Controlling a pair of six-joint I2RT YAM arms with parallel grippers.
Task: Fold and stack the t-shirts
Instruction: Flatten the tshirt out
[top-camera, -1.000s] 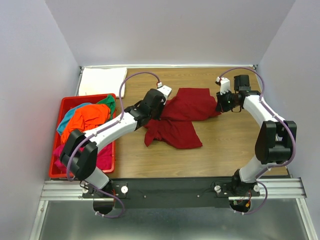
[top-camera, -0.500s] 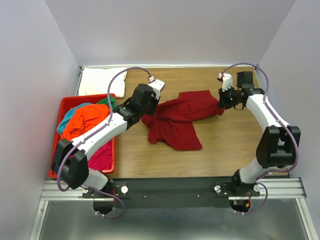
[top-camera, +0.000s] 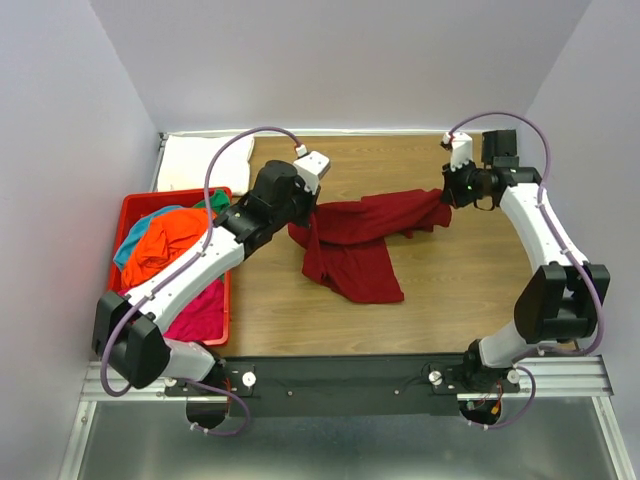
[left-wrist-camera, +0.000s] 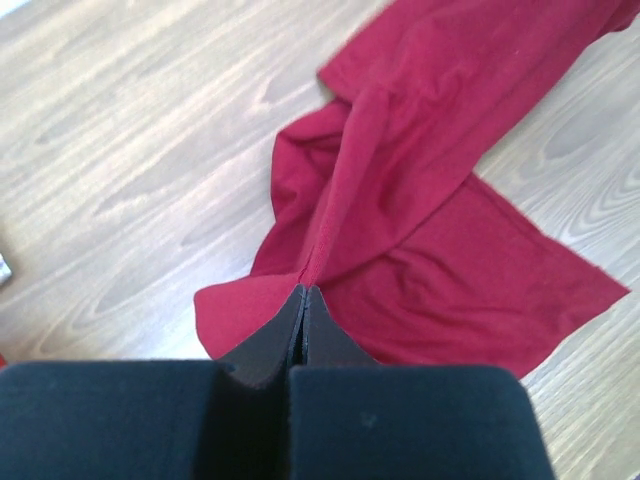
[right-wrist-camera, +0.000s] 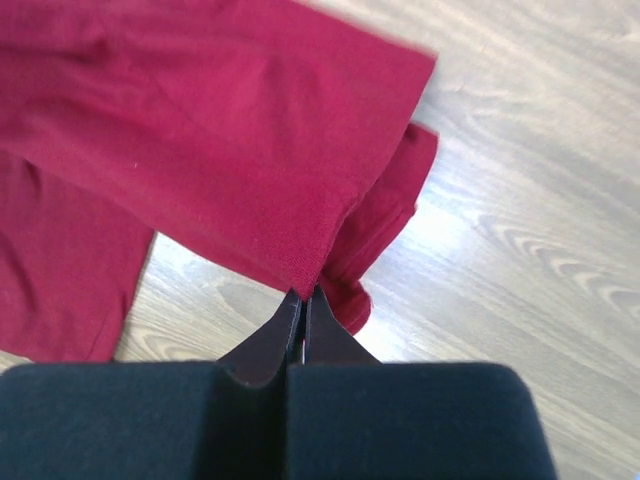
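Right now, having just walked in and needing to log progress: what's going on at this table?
Both arms hold one dark red t-shirt. The left pincer is shut on one end and the right pincer on the other end, so the cloth stretches between them while its lower part lies crumpled on the table. A white t-shirt lies folded at the far left corner, and more shirts wait in the red bin.

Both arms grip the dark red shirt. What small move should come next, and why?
Probably draw the left gripper and right gripper wider apart. Both jaws are shut on edges of the dark red t-shirt, yet its lower part lies creased on the table, not flat enough to fold.
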